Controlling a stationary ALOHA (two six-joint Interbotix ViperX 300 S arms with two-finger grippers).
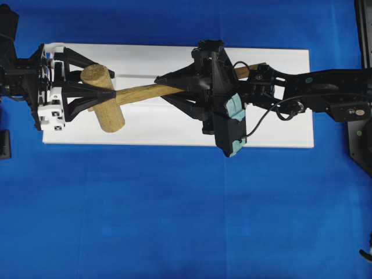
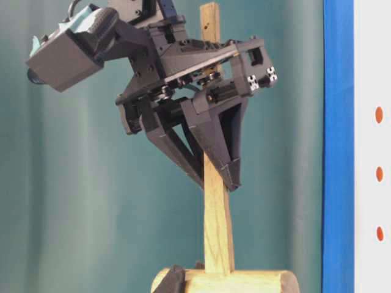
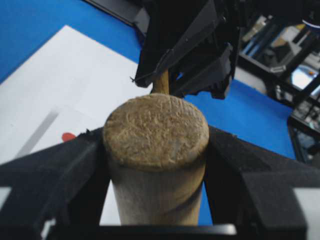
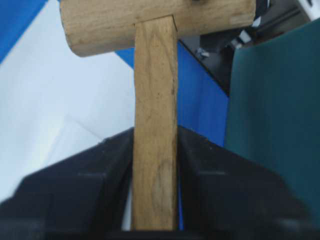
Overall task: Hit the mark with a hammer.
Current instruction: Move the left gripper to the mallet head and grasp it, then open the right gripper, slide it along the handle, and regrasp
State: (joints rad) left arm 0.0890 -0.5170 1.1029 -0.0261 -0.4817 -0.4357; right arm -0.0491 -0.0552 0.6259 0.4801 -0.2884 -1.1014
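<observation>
The hammer — an unpainted light wooden mallet with a thick cylindrical head and a long thin flat handle — hangs above the white rectangular board, held between the two arms. The left gripper has its black fingers pressed against both sides of the head, clamping it. The right gripper straddles the handle about midway; in the right wrist view its fingers sit close against the flat faces, though whether they are truly pinching or only just touching is hard to judge.

The mallet looks stiff and top-heavy: nearly all the mass sits in the head, so a grip far down the slim handle would give swing but invite twisting. The bare wood seems dry and rough-grained, not slippery, and the handle's flat faces suit parallel fingers well — the best hold is probably on those faces, toward the free end.

A small red dot on the board, likely the mark, lies beside a grey line. The board rests on a blue cloth-covered table; a teal curtain closes the background.
</observation>
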